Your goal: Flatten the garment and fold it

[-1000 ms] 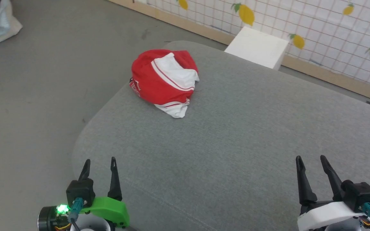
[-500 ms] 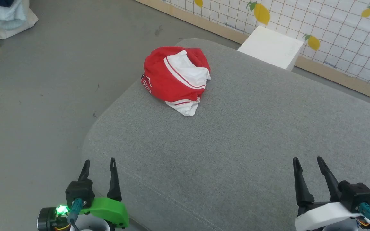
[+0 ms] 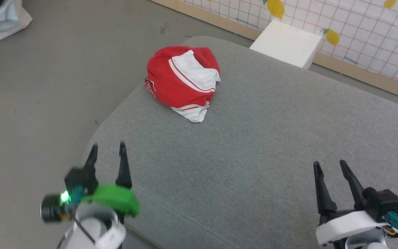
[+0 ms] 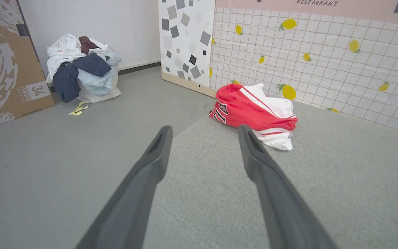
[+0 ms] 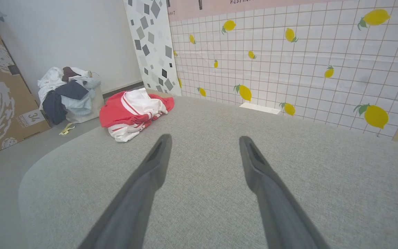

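Head view | garment [image 3: 180, 81]: crumpled heap near far-left corner of grey counter [image 3: 254, 145] | left gripper [image 3: 108, 146], right gripper [image 3: 329, 163]: jaws released, empty, well apart from garment

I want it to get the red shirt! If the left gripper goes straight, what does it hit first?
Probably not the garment. The left gripper points just left of it, at the grey pad near its corner, then floor; depth is unclear.
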Controlling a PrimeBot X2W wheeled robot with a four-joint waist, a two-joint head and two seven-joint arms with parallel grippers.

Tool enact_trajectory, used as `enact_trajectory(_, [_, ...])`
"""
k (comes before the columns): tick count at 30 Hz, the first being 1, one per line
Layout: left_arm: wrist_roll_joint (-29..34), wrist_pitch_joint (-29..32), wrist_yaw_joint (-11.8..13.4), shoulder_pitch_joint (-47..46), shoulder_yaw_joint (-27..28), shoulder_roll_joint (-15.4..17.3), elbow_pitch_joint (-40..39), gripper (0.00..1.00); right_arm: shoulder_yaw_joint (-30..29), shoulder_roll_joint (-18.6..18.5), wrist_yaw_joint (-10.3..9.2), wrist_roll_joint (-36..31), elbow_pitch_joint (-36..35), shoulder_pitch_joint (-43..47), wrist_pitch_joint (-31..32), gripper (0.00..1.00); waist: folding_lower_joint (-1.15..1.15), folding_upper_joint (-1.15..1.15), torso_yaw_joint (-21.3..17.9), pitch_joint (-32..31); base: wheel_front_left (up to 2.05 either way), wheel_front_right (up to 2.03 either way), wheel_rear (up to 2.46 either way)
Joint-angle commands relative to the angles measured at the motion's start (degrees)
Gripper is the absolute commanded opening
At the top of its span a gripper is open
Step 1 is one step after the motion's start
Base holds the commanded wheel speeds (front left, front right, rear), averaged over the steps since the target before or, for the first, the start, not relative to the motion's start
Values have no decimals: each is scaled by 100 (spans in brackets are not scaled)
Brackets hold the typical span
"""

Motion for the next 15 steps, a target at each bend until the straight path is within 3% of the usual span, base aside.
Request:
enact_trajectory(1, [-106,64,-81,-318,17,49,57,100,16,2,-9,-46,-64,-105,29,100,0,0,-95,115,0,0,0])
enact_trajectory(8, [-519,449,-523,-1676,186,221,740,100,6,2,-9,-258,-335,-300,194,100,0,0,-422,599,0,0,0])
enact_trajectory(15, [-1178,1369,-911,-3195,471,382,1750,100,-27,-2,-9,-541,-771,-562,451,100,0,0,-919,1424,0,0,0])
